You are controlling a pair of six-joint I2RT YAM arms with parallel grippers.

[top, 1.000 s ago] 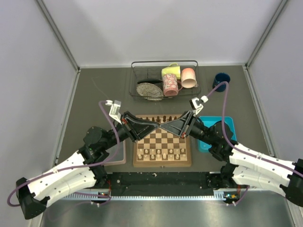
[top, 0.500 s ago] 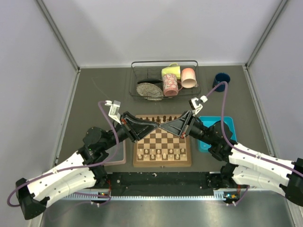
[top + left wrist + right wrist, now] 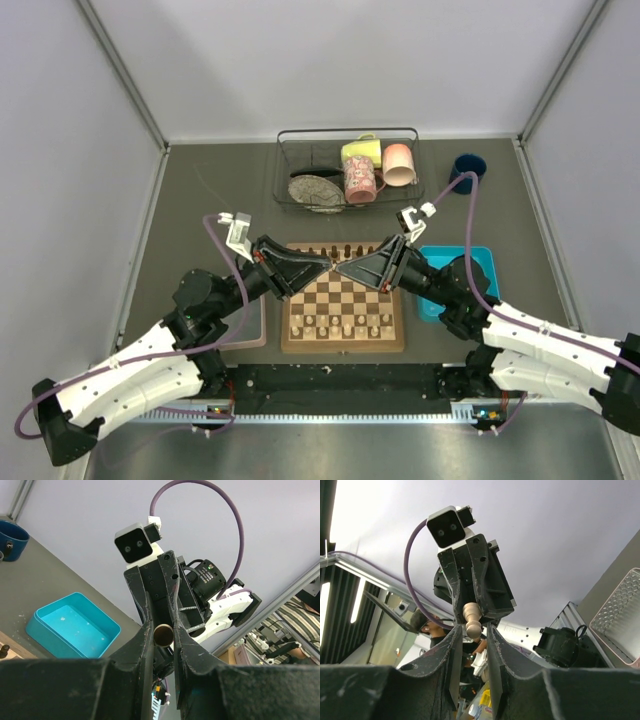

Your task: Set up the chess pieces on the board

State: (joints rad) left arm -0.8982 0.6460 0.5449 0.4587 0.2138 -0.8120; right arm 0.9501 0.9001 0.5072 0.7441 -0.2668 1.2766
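Above the board's (image 3: 343, 346) far half my two grippers meet tip to tip. The left gripper (image 3: 328, 262) is shut on a pale pawn. Its round base (image 3: 163, 635) shows pinched between the left fingers (image 3: 148, 630). In the right wrist view the pawn (image 3: 471, 618) sticks out of the left gripper (image 3: 476, 577) with its head between my right gripper's (image 3: 472, 630) tips, a gap on each side. The right gripper (image 3: 340, 266) is open. Pale chess pieces (image 3: 345, 322) line the board's near rows. Dark ones (image 3: 345, 247) stand at the far edge.
A wire rack (image 3: 345, 135) with mugs and a plate stands behind the board. A dark blue mug (image 3: 467, 170) sits at the back right. A blue tray (image 3: 478, 258) lies under the right arm, and a clear pinkish tray (image 3: 255, 335) under the left.
The right gripper's jaws have parted from the pawn's head. The left gripper kept its hold, and both arms have barely shifted.
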